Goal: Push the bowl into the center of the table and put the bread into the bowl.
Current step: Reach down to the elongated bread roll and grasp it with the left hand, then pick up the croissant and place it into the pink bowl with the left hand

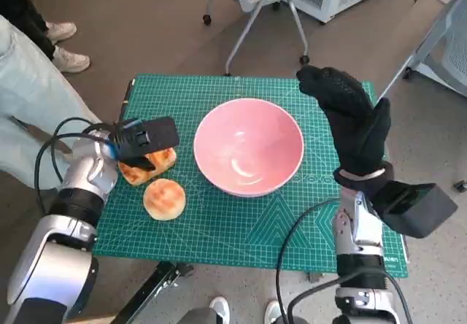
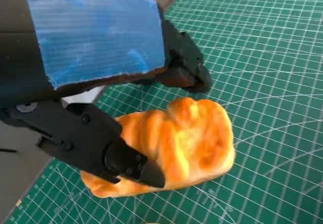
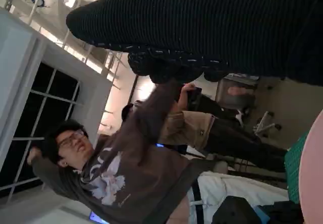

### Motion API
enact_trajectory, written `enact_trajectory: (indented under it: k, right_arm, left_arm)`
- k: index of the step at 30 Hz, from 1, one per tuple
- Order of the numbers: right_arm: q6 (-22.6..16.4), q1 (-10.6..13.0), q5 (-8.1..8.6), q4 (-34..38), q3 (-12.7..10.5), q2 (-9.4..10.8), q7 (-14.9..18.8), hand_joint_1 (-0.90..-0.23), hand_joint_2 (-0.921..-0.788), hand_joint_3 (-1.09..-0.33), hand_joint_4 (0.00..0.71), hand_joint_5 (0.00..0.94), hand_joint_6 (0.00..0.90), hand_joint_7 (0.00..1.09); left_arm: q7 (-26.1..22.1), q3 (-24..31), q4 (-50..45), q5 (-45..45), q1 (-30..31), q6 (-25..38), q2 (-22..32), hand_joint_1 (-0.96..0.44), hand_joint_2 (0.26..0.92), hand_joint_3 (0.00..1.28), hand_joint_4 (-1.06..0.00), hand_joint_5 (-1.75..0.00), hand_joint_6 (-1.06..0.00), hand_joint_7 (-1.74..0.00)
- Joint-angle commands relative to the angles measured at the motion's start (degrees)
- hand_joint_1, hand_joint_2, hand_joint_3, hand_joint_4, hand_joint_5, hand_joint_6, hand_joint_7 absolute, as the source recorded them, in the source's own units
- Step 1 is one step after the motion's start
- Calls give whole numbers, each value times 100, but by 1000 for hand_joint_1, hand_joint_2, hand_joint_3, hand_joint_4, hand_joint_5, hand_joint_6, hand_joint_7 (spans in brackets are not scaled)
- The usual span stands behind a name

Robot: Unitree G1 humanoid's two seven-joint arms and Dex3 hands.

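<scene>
The left hand [image 1: 144,141] sits over a long bread roll [image 1: 148,165], its black fingers [image 2: 126,161] on either side of the roll and touching it. The roll's long axis runs from beneath the hand toward the pink bowl [image 1: 249,145]. A round bun [image 1: 164,198] lies just beside that hand. The right hand [image 1: 352,123] stands beside the bowl, fingers straight and together, holding nothing.
</scene>
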Motion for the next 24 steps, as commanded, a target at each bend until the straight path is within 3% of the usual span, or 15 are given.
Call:
enact_trajectory:
  k: [1, 8, 24]
  right_arm:
    - [107, 125, 65, -3, -5, 7, -18, -688, -921, -746, 247, 5, 84, 591]
    - [131, 135, 100, -22, 1, 4, 27, -689, -921, -746, 247, 4, 81, 591]
    - [106, 134, 172, 39, -7, -1, 106, -688, -921, -745, 248, 3, 73, 592]
  left_arm:
    - [-86, -42, -133, -29, 428, -54, 11, -5, 913, 48, -774, -1076, -601, -1121]
    - [-190, 257, -1126, -239, 692, 19, 313, 1, 909, 47, -793, -1053, -615, -1176]
    - [-212, 1527, -4726, -706, 1802, 610, 828, 3, 904, 27, -796, -1021, -680, -1144]
